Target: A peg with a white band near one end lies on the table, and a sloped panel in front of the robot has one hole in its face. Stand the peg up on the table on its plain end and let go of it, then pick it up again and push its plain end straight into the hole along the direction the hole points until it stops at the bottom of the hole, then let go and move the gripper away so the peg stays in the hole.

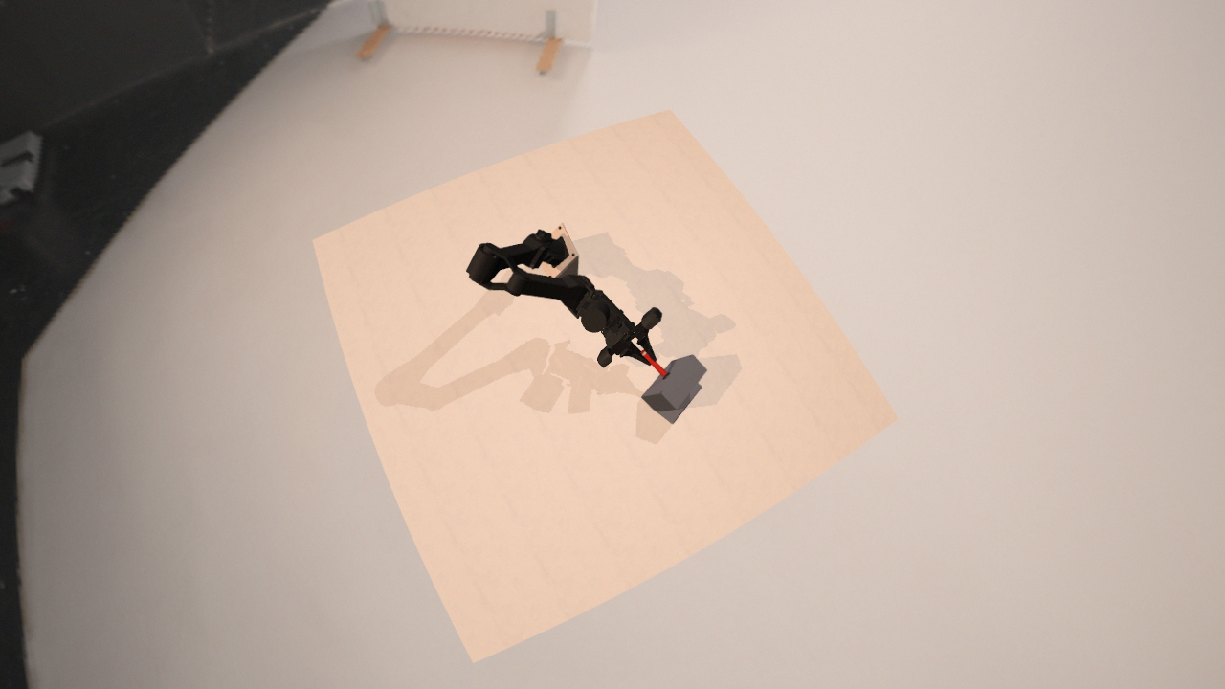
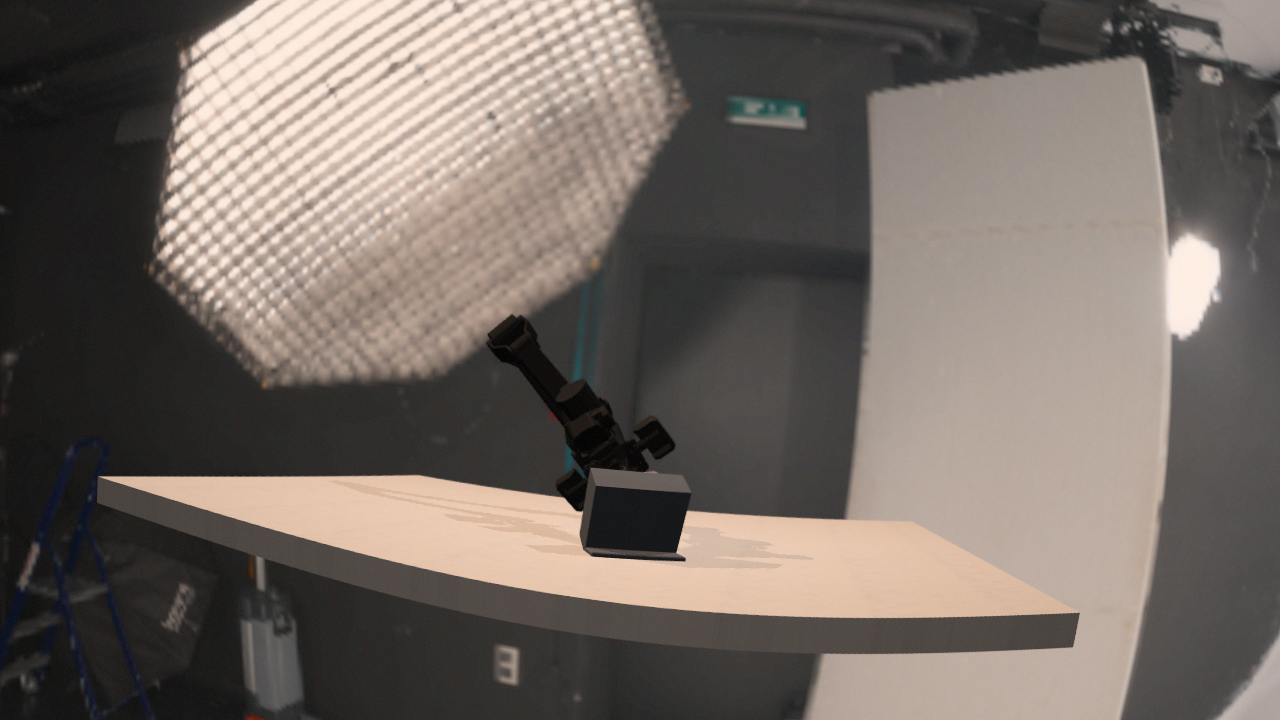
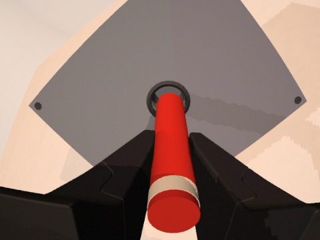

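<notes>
The gripper (image 1: 653, 361) (image 3: 172, 133) is shut on the red peg (image 1: 657, 368) (image 3: 171, 150), gripping its middle part. The peg's white band (image 3: 173, 185) is at the end near the wrist camera; its plain end points at the sloped grey panel (image 1: 685, 375) (image 2: 637, 519) (image 3: 100, 67). In the wrist view the plain end overlaps the hole, inside its dark rim (image 3: 169, 83), with a gap showing above the peg. The top view shows the peg meeting the panel at the hole. How deep the tip is cannot be told. In the exterior view the panel hides the fingers and peg.
The panel stands on the wooden table (image 1: 530, 514) (image 2: 859, 573). The black arm (image 1: 547, 287) (image 2: 541, 371) reaches from its base mount to the panel. Two dark dots (image 3: 38, 106) (image 3: 297, 100) mark the panel's side corners. Shadows of the arm lie on the table.
</notes>
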Tool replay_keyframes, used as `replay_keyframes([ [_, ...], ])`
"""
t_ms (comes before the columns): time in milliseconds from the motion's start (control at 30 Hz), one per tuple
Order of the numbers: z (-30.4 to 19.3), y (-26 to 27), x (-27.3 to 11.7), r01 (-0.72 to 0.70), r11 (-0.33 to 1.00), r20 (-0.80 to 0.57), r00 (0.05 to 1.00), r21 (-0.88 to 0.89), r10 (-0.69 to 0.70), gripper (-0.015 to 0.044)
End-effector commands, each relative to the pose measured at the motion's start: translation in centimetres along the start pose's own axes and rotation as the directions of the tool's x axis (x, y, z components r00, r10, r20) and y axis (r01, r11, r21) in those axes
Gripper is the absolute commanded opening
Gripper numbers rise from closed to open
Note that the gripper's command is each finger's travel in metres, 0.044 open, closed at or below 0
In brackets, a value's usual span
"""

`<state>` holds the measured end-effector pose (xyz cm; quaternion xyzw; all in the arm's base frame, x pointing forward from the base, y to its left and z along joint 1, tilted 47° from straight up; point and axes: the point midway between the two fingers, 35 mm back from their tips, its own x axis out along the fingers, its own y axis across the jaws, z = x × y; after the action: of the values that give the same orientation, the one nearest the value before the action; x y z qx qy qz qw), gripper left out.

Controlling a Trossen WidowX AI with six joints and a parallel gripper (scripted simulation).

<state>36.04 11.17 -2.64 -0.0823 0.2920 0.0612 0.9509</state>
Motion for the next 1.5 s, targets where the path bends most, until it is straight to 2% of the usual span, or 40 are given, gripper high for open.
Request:
replay_keyframes([
  [0,0.1,0.1,0.3,-0.001,1.0,0.003,1.0,0.0,0.001,0.0],
  [1467,0.0,0.2,2.4,0.0,1.0,0.004,1.0,0.001,0.0,0.0],
])
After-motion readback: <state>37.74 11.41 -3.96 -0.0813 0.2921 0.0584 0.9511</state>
